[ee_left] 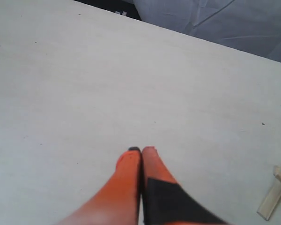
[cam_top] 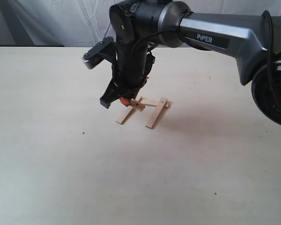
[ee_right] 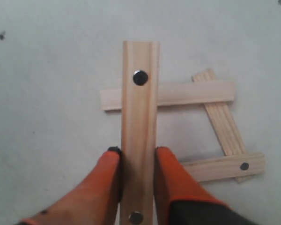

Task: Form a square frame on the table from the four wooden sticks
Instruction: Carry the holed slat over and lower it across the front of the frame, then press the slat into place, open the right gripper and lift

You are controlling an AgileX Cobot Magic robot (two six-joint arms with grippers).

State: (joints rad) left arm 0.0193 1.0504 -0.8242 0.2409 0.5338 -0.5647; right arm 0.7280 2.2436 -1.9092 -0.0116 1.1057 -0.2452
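Note:
In the right wrist view my right gripper is shut on a wide wooden stick with a dark hole near each end. Its far end lies over a plain stick set crosswise. A second plain stick runs tilted from that one to another holed stick, so the four make a rough open square. In the exterior view the right gripper reaches across to the sticks at the middle of the table. My left gripper is shut on nothing above bare tabletop.
The right arm's dark body stands over the far side of the sticks. A stick end shows at the edge of the left wrist view. White cloth hangs behind the table's far edge.

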